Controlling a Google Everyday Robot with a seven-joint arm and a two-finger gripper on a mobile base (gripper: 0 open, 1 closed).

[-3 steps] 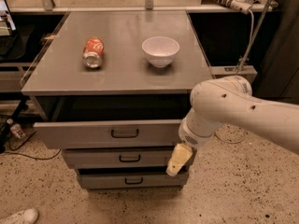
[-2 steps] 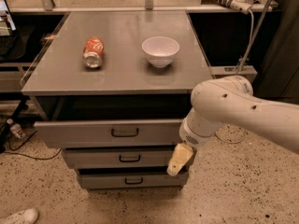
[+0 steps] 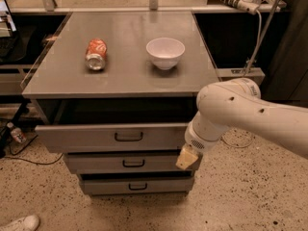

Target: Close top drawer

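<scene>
Fingers (image 3: 187,157) are about half open, though from this angle they overlap into a single cream plastic wedge with no gap showing. The gripper (image 3: 184,163) hangs at lower centre-right, by the right end of the wide grey metal top drawer (image 3: 77,137), which stands pulled out mid-frame; contact cannot be told. A good push would land flat on the smooth front panel, nearer the small dark bail handle (image 3: 129,136), driving straight inward so the deep drawer does not skew.
</scene>
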